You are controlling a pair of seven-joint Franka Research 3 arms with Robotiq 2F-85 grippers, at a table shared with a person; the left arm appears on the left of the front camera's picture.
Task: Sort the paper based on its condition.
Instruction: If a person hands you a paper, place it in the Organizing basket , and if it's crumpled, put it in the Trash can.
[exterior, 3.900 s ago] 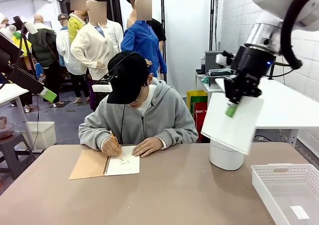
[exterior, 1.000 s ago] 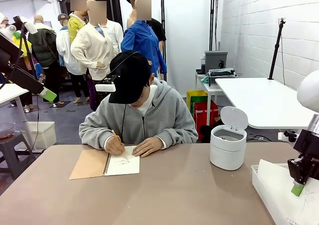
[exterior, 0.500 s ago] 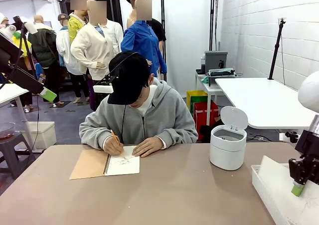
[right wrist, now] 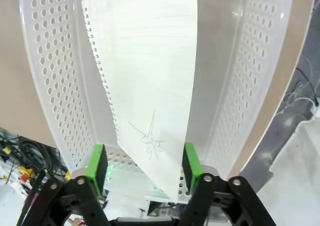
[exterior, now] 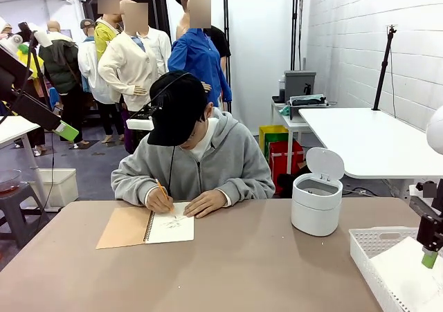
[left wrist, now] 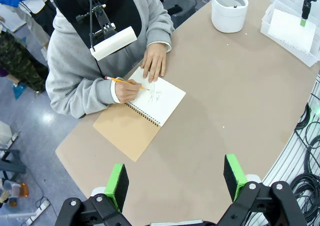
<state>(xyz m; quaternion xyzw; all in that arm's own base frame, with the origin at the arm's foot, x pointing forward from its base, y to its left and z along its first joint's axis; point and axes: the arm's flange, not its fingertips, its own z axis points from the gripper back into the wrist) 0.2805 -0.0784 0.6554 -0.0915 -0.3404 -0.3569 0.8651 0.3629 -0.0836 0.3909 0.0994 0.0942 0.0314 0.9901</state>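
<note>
A smooth white sheet of paper [exterior: 405, 277] with a small pencil sketch lies slanted in the white perforated basket [exterior: 374, 239] at the table's right end. In the right wrist view the paper [right wrist: 150, 60] runs down the basket [right wrist: 45, 85] and between my right gripper [right wrist: 144, 168], whose green pads stand wide apart, open. From the front, that right gripper [exterior: 430, 259] hangs just over the sheet at the picture's right edge. My left gripper [left wrist: 176, 181] is open, high above the table's left side, holding nothing.
A person sits at the far side and draws with a pencil in a spiral notebook [exterior: 147, 227] with a brown cover, both hands on it. A small white lidded bin [exterior: 316, 205] stands open beside the basket. The left wrist view shows the notebook [left wrist: 140, 118], the bin [left wrist: 229, 4], the basket [left wrist: 270, 15].
My right gripper carried the sheet from high above the bin down into the basket. In the last second the sheet settled lower and flatter, and the gripper shifted right.
</note>
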